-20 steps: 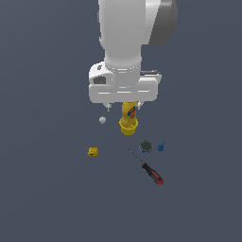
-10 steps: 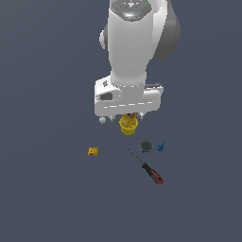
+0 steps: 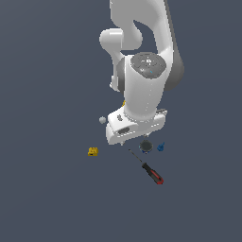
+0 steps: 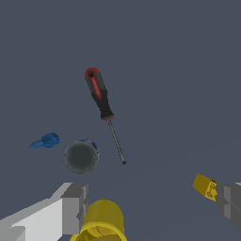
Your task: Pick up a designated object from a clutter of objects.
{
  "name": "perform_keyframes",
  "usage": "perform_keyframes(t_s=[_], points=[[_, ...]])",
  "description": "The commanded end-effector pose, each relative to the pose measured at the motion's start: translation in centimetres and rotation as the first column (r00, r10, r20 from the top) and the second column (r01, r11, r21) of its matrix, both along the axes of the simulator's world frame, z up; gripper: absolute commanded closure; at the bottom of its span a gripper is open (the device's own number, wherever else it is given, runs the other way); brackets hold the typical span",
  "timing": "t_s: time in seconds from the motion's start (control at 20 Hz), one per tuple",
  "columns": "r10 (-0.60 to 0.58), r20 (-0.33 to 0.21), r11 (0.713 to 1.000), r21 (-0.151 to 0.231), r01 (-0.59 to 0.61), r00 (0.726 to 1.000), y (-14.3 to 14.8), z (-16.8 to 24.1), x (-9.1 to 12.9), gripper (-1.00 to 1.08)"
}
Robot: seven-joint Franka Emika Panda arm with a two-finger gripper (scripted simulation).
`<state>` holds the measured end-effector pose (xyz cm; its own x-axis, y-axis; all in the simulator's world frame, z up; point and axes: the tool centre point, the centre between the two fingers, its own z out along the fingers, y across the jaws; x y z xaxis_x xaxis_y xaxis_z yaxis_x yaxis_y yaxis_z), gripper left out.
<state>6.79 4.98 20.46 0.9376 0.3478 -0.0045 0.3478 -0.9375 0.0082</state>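
The designated object, a slim screwdriver (image 3: 149,170) with a black-and-red handle, lies flat on the floor; the wrist view shows its full length (image 4: 102,104). My gripper (image 3: 133,138) hangs over the clutter just behind the shaft's tip, not touching it. In the wrist view the gripper (image 4: 150,207) is open, its fingers (image 4: 70,207) wide apart with nothing gripped. Among the clutter of objects, the yellow mustard bottle (image 4: 102,220) stands close beside one finger; the arm hides it in the exterior view.
A dark round disc (image 3: 145,146) and a small blue piece (image 3: 161,147) lie just behind the screwdriver. A tiny yellow block (image 3: 93,151) sits toward the exterior view's left, and a small white ball (image 3: 102,120) lies farther back. All rest on dark grey floor.
The arm has swung forward and down. The hand has moved from above the yellow bottle to over the disc and the screwdriver's tip. The bottle is now hidden behind the arm.
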Motion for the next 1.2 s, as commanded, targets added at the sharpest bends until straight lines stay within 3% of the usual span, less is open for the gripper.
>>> perform_keyframes(t_s=[0.0, 0.6, 1.15], points=[[0.068, 0.000, 0.998, -0.002, -0.068, 0.998, 1.0, -2.4, 1.0, -0.92], [0.307, 0.000, 0.952, 0.005, -0.307, 0.952, 5.0, -11.8, 3.3, -0.92], [0.355, 0.000, 0.935, 0.009, -0.355, 0.935, 5.9, -13.9, 3.4, -0.92]])
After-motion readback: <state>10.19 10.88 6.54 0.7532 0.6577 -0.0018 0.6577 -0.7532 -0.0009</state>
